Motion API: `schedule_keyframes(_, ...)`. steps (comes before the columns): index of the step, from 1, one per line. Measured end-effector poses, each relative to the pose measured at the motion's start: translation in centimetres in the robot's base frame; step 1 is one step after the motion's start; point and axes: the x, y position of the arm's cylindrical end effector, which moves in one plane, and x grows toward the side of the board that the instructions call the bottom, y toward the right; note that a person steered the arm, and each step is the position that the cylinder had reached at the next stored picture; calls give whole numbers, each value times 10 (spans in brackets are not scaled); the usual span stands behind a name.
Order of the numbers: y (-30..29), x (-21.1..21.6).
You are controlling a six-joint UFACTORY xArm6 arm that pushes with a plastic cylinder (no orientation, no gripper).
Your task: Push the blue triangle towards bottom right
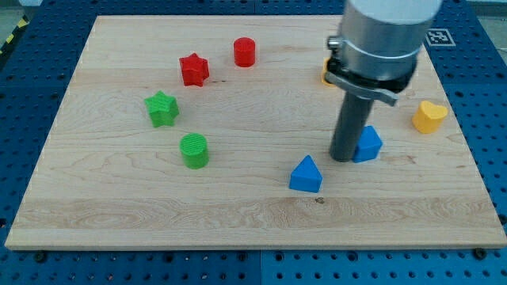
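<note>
A blue triangle [306,175] sits nearest the view's bottom on the wooden worktop [238,214], a little right of centre, its pointed top up and its broad face toward the camera. It looks a light, rigid plastic piece that should slide readily on the smooth wood — and turn just as readily if struck off centre, so a push is best laid on its upper-left side, square through the middle, to send it toward the bottom right. Just beyond it, up and to the view's right, my tip [345,157] stands on the board close against the left side of a second blue block [368,144] of uncertain shape; whether the two touch cannot be told. The arm carries no jaws, only the dark rod, so nothing is held. From there the tip is on the wrong side of the triangle and would, by this reading, have to circle round it first. The path to the bottom right corner shows no block. To the view's left lie a green cylinder [194,150] and, further back, a green star [162,108]; beyond them a red star [193,69] and a red cylinder [245,51]. At far right rests a yellow heart-like block [428,116] — and an orange piece [326,73] shows partly behind the arm.
</note>
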Motion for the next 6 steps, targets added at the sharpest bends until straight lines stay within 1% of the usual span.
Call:
schedule_keyframes(1, 43, 0)
schedule_keyframes(2, 74, -2)
schedule_keyframes(3, 89, -7)
schedule_keyframes(4, 88, -8)
schedule_keyframes(6, -58, -8)
